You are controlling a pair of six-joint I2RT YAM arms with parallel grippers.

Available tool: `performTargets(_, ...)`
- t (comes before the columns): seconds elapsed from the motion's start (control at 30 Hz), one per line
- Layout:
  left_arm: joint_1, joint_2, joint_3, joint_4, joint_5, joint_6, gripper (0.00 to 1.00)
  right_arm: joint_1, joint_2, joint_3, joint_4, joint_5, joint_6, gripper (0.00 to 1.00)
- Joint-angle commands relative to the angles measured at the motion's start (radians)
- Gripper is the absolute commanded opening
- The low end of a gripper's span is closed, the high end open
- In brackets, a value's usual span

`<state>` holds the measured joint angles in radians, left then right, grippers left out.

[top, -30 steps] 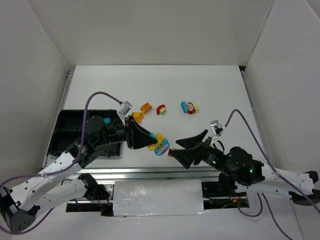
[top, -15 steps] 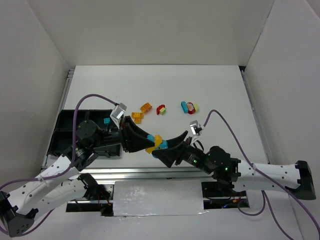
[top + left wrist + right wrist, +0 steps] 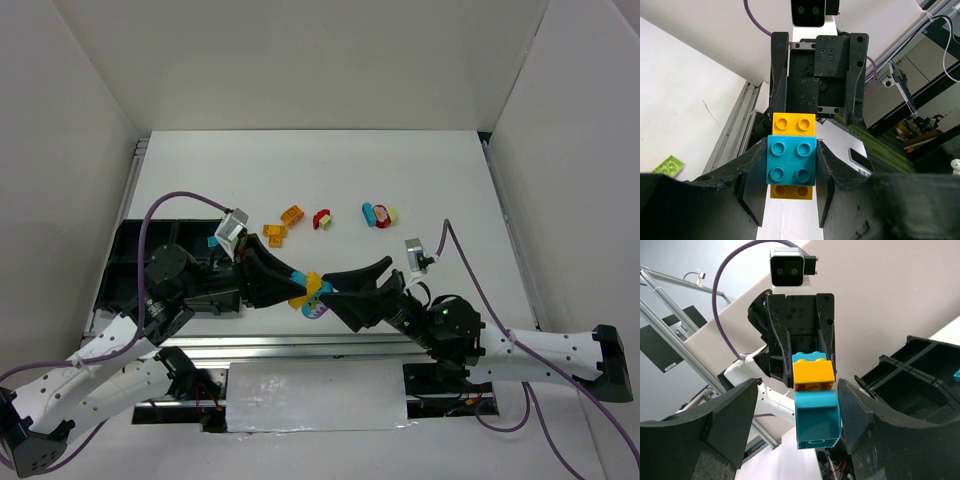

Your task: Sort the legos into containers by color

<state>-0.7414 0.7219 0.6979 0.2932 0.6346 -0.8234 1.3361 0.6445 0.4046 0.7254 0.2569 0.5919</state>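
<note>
Left claw (image 3: 791, 167) pinched on the brick stack (image 3: 791, 162), a cyan brick joined to an orange-yellow one, with a finger pressed against each cyan side. The stack is held in the air at lower centre of the top view. Facing it, right claw (image 3: 799, 405) has its fingers spread wide, one on either side of the stack; contact cannot be told.

The tabletop (image 3: 430, 170) is white and matte, with white walls (image 3: 300, 60) on three sides and a metal rail (image 3: 300, 345) along its lower edge.

The black tray (image 3: 125, 262) sits at middle left, largely covered by the left arm. A cyan brick (image 3: 214, 241) lies inside it near the upper right corner.

Loose above the claws:
- orange brick (image 3: 292, 214)
- second orange brick (image 3: 275, 232)
- red piece (image 3: 322, 218)
- cyan-red-green cluster (image 3: 378, 214)

A multicoloured piece (image 3: 314, 309) is part of the held stack — in plain view between the claws. A lime green plate (image 3: 667, 166) shows at lower left of the left wrist view.
</note>
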Motion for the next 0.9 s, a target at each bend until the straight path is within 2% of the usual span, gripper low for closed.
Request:
performTargets(0.0,-0.004,-0.012,0.003,0.081,0.020,-0.022,0.00,-0.003,0.023,0.013,0.088,-0.001,-0.029,0.72)
performTargets(0.1,-0.004,-0.006,-0.001,0.104,0.025,-0.032,0.00,-0.005,0.049,0.020,0.115,-0.005,-0.029,0.69)
performTargets(0.3,-0.004,-0.006,-0.003,0.130,0.033,-0.039,0.00,-0.003,0.081,0.014,0.135,0.013,-0.021,0.68)
performTargets(0.43,-0.004,-0.010,-0.006,0.130,0.034,-0.039,0.00,-0.003,0.083,-0.009,0.202,0.012,-0.020,0.57)
performTargets(0.6,-0.004,-0.006,-0.017,0.141,0.036,-0.048,0.00,-0.005,0.090,-0.041,0.298,-0.033,-0.040,0.58)
performTargets(0.87,-0.004,-0.001,-0.020,0.161,0.039,-0.056,0.00,-0.005,0.142,-0.003,0.299,-0.051,-0.037,0.55)
